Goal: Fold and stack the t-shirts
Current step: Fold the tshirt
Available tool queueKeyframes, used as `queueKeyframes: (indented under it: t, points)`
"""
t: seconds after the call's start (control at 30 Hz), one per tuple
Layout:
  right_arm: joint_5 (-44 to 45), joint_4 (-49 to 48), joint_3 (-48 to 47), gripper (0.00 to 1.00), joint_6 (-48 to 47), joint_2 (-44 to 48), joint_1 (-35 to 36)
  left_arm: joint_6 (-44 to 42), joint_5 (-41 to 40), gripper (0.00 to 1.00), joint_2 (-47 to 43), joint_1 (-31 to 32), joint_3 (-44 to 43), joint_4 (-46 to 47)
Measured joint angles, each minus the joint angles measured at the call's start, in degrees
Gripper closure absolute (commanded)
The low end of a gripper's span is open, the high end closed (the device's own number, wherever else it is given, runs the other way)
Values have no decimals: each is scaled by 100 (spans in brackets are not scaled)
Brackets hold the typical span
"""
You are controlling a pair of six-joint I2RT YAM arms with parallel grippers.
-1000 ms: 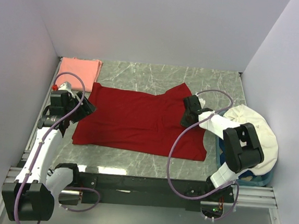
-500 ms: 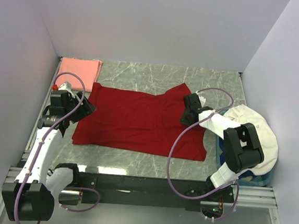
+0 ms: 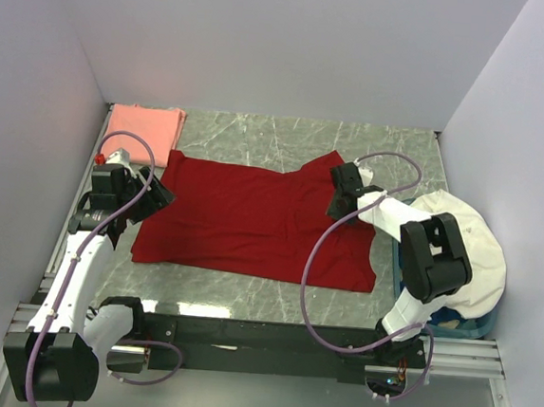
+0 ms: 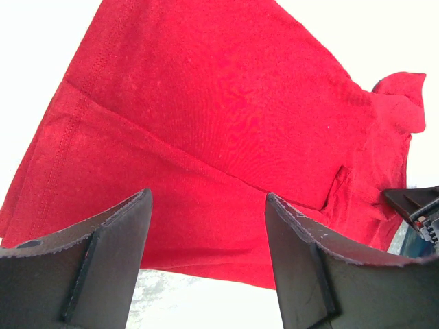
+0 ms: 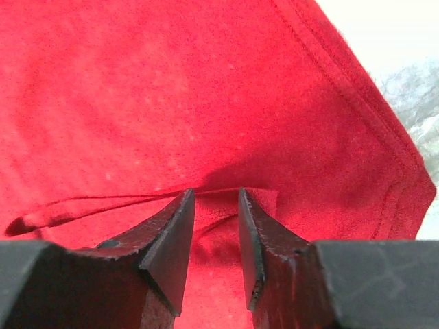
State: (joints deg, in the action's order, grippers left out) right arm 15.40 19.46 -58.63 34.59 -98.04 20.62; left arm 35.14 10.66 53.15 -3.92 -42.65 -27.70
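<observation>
Deep red t-shirt (image 3: 251,221) flat mid-table, bare marble table (image 3: 353,144) open beyond its far edge. Salmon-pink t-shirt (image 3: 143,133) folded in the far-left corner. Left gripper (image 4: 206,199) wide and empty at the shirt's left edge. Right gripper (image 5: 216,195) narrowly parted over a raised fold, now slightly farther back than 1 second ago. Pale walls on 3 sides; white cloth bundle (image 3: 459,239) at right.

Okay, my top view sits high at the near side, looking down and forward over the whole table (image 3: 259,136). Left wrist view: low and fairly near, facing lengthwise across the red shirt (image 4: 226,123). Right wrist view: right up close, looking down on that same shirt. I get it in all three.
</observation>
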Motion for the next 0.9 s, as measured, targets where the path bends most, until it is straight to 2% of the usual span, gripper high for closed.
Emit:
queueKeyframes:
  t: [0.17, 0.27, 0.37, 0.57, 0.73, 0.9]
  points:
    - [2, 31, 2, 60, -15, -68, 0, 0, 0, 27, 2, 0, 0, 2]
    - [2, 28, 2, 65, -17, -79, 0, 0, 0, 27, 4, 0, 0, 2]
    - [-4, 28, 2, 83, -33, -83, 0, 0, 0, 27, 11, 0, 0, 0]
    - [-37, 31, 0, 99, -44, -94, 0, 0, 0, 27, 26, 0, 0, 0]
    - [-48, 55, 0, 100, -61, -101, 0, 0, 0, 28, 31, 0, 0, 0]
    - [-52, 129, 7, 86, -101, -7, 0, 0, 0, 27, 33, 0, 0, 0]
